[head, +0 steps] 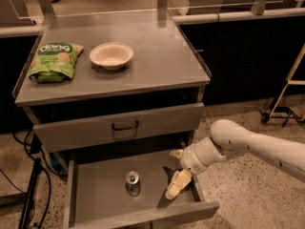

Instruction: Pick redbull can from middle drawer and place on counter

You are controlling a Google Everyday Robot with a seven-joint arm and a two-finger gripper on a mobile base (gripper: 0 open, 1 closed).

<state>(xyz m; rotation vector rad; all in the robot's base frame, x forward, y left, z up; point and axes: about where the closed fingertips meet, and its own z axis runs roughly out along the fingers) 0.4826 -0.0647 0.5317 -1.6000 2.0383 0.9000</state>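
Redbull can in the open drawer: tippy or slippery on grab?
Likely tippy: the redbull can stands upright, slim, free on the middle drawer floor. Shiny metal sides may slip. The gripper, to its right in view inside the drawer, fingers open, isn't touching it.

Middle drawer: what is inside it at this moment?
The redbull can stands upright on its floor, with the gripper open to its right, apart. The rear of the middle drawer is hidden under the handled drawer above.
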